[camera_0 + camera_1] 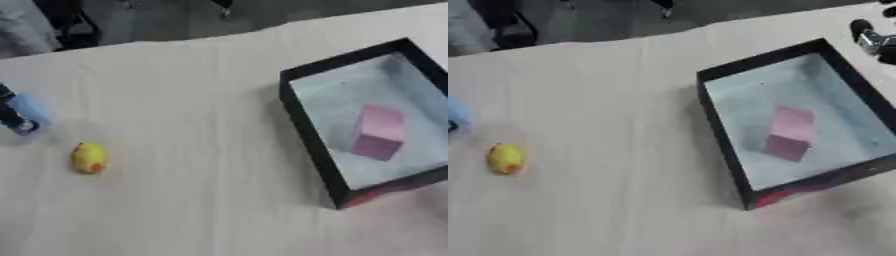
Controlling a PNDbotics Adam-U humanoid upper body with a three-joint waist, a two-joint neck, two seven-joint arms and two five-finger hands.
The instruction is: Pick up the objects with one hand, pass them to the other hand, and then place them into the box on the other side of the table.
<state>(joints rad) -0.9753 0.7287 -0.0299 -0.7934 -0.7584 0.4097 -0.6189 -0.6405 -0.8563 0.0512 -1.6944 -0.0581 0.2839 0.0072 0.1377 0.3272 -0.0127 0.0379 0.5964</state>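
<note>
Left of the black box [308,135], well apart from it, the yellow object [88,158] lies on the table [201,200]. The left hand [16,119] shows just beyond it, fingers unreadable; it should descend squarely over it. A pink block [380,132] sits inside the box. The right hand [874,39] waits beyond the box, its state unclear.
</note>
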